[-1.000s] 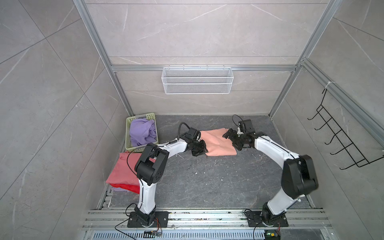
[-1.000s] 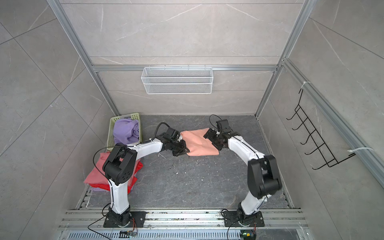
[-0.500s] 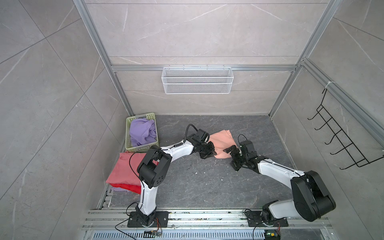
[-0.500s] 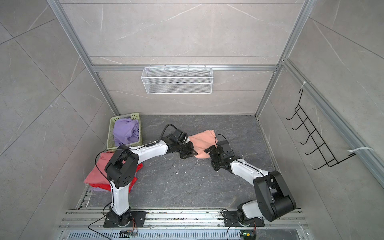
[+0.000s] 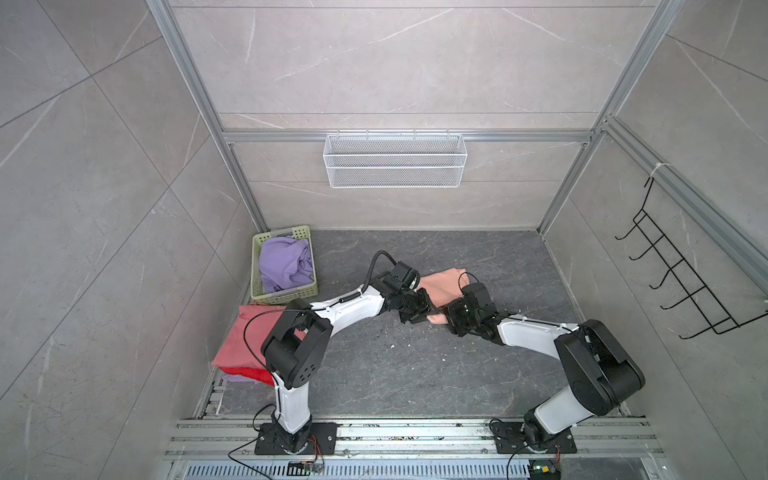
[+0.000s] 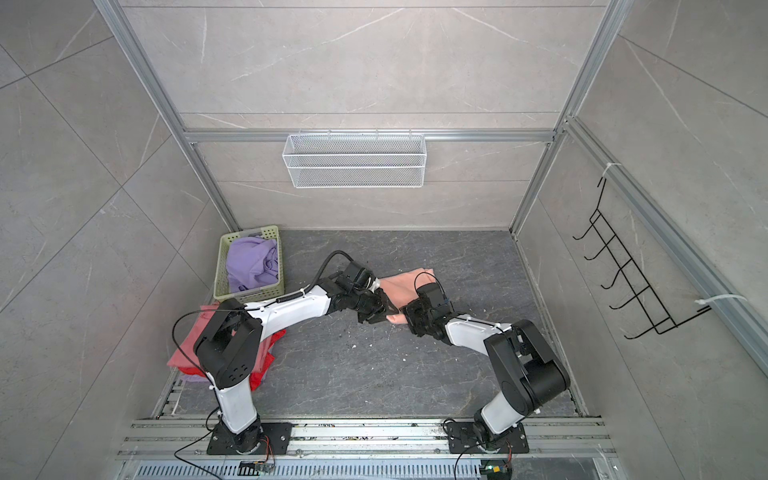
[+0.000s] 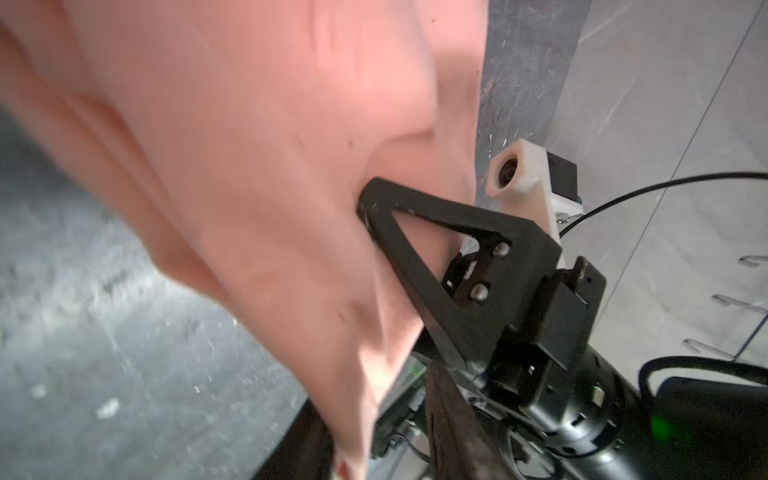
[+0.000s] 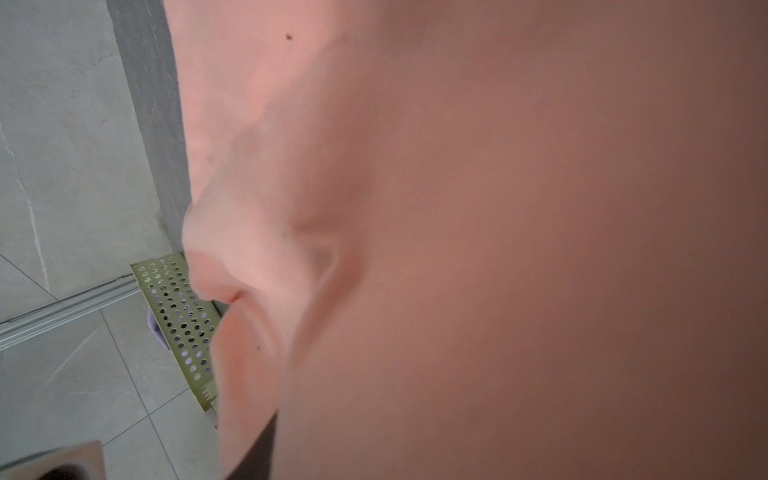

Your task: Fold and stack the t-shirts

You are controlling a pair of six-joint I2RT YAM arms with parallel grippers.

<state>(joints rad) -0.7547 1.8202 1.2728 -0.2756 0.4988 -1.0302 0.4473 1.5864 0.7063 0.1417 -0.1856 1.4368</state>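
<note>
You have what looks like three tees folded in a stack (image 5: 241,345) just in front of the basket (image 5: 286,296). One lavender tee (image 5: 284,262) is still inside it, and the peach-pink tee (image 5: 442,278) lies part-folded on the tabletop well to the basket's right. The right claw (image 5: 451,320) is closing at that tee's near edge but hasn't pinched it yet, while the left claw (image 5: 419,313) beside it looks parted and grips nothing. A second ago the tee lay wider, with one claw at each side edge.
</note>
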